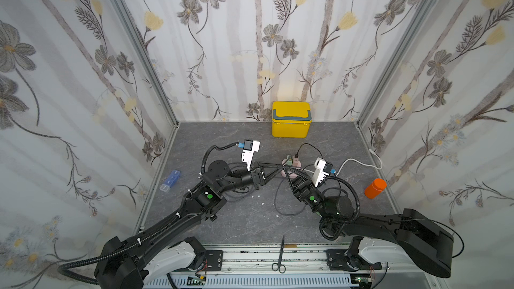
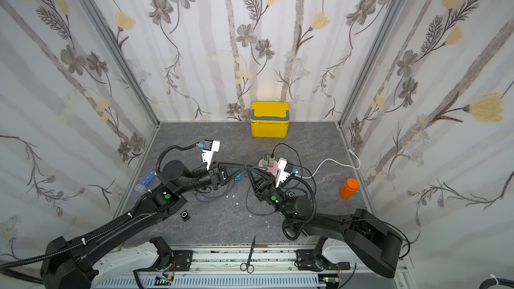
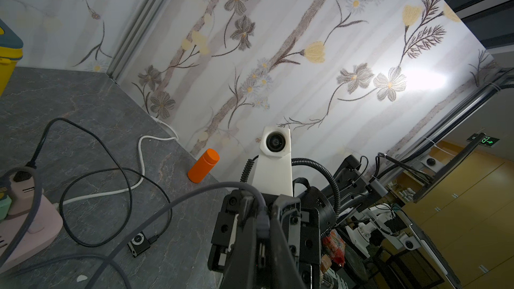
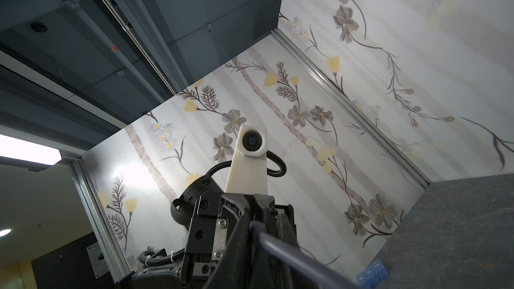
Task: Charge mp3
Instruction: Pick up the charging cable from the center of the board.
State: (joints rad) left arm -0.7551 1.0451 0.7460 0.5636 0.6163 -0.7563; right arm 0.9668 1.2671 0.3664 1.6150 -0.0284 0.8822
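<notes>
- Gripping the grey cable (image 3: 194,193) near its plug end, the left tool (image 1: 281,165) is clenched. The left wrist view shows the plug right between its fingers.
- Right tool (image 1: 286,168) meets the left one tip to tip above the middle of the table (image 1: 250,223). Its jaws sit close around the same cable, but no view shows whether they clamp it: cannot tell.
- Right wrist view shows only the cable (image 4: 292,254) running from the left tool toward the camera; the plug is hidden there.
- mp3 player (image 3: 138,241) lies flat on the table with a black cable (image 3: 169,215) plugged into it, well apart from both tools. It is clear in the left wrist view and shows in a top view (image 2: 291,194) just beside the right arm.
- Second mp3 player (image 2: 184,214) lies beside the left forearm with no cable on it, seen in that top view only.
- Small blue item (image 2: 237,177) sits under the left tool; too small to tell what it is.
- Pink power strip (image 1: 289,162) sits just behind the tool tips with plugs in it, and a white cable (image 1: 358,159) runs from it to the right wall.
- In both top views a slack loop of the grey cable lies on the table between the arms.
- Yellow box (image 1: 290,119) is at the back wall, orange bottle (image 1: 375,188) near the right wall, blue pill organiser (image 1: 171,180) by the left wall.
</notes>
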